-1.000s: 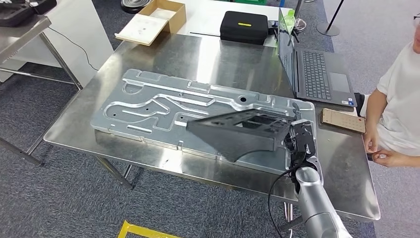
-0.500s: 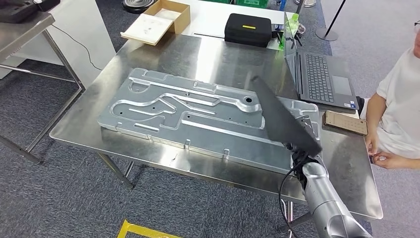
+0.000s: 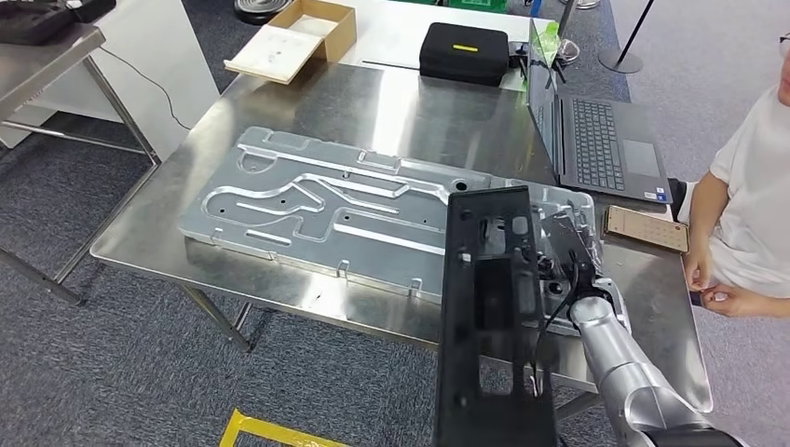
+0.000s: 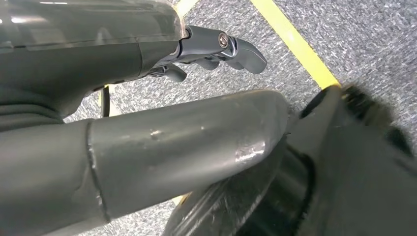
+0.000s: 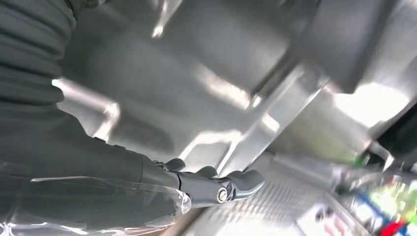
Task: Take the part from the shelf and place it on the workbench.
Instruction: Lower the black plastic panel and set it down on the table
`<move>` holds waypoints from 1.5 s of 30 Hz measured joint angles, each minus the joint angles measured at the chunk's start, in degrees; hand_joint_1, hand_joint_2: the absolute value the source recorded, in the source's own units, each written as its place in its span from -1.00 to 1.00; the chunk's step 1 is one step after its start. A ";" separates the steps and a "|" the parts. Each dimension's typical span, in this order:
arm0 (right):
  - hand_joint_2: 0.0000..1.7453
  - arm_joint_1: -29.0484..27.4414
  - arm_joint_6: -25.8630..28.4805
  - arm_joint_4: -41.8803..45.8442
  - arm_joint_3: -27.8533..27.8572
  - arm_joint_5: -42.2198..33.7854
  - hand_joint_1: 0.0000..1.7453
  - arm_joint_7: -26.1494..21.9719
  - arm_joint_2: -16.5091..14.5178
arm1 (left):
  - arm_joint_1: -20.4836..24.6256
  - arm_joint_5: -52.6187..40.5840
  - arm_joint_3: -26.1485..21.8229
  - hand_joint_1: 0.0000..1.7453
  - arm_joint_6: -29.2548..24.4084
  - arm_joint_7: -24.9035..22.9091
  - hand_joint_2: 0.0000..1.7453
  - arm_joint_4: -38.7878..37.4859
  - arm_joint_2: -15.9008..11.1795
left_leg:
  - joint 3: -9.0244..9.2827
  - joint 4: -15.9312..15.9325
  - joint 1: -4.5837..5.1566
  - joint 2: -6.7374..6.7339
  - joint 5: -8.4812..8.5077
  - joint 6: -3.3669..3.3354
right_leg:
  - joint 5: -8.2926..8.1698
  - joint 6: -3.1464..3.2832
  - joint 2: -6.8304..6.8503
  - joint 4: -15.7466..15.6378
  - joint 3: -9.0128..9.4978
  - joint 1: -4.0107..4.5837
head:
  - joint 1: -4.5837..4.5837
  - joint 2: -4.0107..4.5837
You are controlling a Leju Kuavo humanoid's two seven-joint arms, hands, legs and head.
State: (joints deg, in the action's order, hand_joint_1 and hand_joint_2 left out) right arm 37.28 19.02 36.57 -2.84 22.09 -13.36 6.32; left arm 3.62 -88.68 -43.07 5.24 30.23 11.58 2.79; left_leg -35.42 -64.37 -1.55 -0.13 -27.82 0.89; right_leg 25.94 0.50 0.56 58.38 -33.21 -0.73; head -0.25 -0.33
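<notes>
Right hand point(image 3: 564, 270) grips the black part point(image 3: 489, 317) at its right edge, fingers closed on it. The part, a long flat black frame with cut-outs, stands on end and overhangs the near right edge of the steel workbench point(image 3: 307, 112), just above the right end of the large silver panel point(image 3: 317, 200) lying there. Left hand point(image 4: 216, 46) hangs over grey carpet, fingers curled with nothing in them. A laptop point(image 3: 596, 140) sits far right; a seated person point(image 3: 745, 196) is at the right.
</notes>
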 joint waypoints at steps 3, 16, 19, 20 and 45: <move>1.00 -0.12 0.93 1.30 0.00 2.81 -1.00 1.10 0.03 | 0.01 0.10 0.06 -1.00 -0.01 0.06 -1.00 -0.02 0.05 | 1.77 4.27 0.23 0.23 0.82 -0.73 | 0.35 -1.02 -0.53 1.35 -1.11 0.14 | -0.02 0.00; 1.00 2.51 -6.74 0.50 -0.73 8.90 -1.00 4.02 1.96 | 0.03 0.11 0.16 -1.00 0.18 0.26 -1.00 -0.02 0.08 | 1.83 4.85 0.57 0.19 1.45 -2.62 | 0.33 -1.55 -0.56 4.21 -2.86 -0.07 | -0.03 0.00; 1.00 2.92 -6.75 0.24 -0.87 8.95 -1.00 4.12 2.11 | 0.01 0.11 0.16 -1.00 0.19 0.30 -1.00 -0.02 0.11 | 1.78 5.11 0.59 0.21 1.50 -1.66 | -0.05 -1.04 -0.60 1.13 -1.68 0.47 | -0.03 0.00; 1.00 3.03 -6.87 0.19 -0.91 8.97 -1.00 4.13 2.12 | -0.01 0.11 0.16 -1.00 0.19 0.30 -1.00 -0.02 0.11 | 1.82 5.14 0.52 0.19 1.42 -1.32 | -0.22 -0.75 -0.60 0.85 -1.54 0.34 | -0.02 0.00; 1.00 -10.23 16.79 30.90 -4.76 13.94 -1.00 -14.09 -9.61 | 0.26 -0.50 0.50 -1.00 -0.48 0.27 -1.00 -0.02 0.49 | 2.29 5.80 0.40 0.08 1.77 -2.57 | 2.24 -2.24 -0.59 8.46 -4.68 -0.65 | 0.00 0.00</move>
State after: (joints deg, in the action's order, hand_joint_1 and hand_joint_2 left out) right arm 27.05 35.81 67.46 -7.60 36.03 -27.46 -3.29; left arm 3.88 -89.18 -42.57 4.75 30.50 11.56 3.28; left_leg -33.13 -58.56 -1.15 -0.05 -26.06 -1.68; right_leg 28.18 -1.74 -0.03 66.85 -37.90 -1.38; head -0.25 -0.33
